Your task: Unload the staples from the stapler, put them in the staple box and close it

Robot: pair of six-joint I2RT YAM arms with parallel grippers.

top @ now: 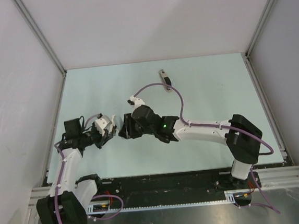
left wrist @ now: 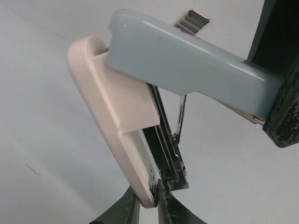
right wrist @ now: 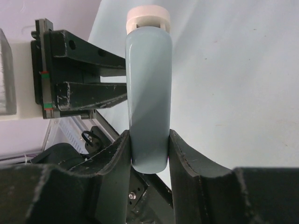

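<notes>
Above the pale counter (top: 215, 85), left of centre, the right claw (right wrist: 149, 140) clamps the stapler (left wrist: 187, 65) by its blue-grey top. The left claw (left wrist: 148, 209) pinches the beige base, likely to bare the metal channel (left wrist: 168, 154).

**Count of items in view**

- Jointed white-and-black robot arms: two, the left arm (top: 73, 163) and the right arm (top: 203, 131).
- Black two-finger grippers: two, the left gripper (left wrist: 148, 205) and the right gripper (right wrist: 148, 140). There is one per arm, making four fingers in all.
- Purple cables (top: 178, 96): two, one along each arm.
- Lit green indicator lamp (top: 164, 125): one, on the right arm.
- Hinged stapler (left wrist: 187, 60) with a pale blue-grey top arm, cream plastic base and metal channel: one.
- Small oblong grey-and-dark object (top: 165, 80) lying on the table: one.
- Pale mint tabletop (top: 215, 85): one.
- White enclosure walls (top: 147, 23): three.
- Staples: the count cannot be established from these views.
</notes>
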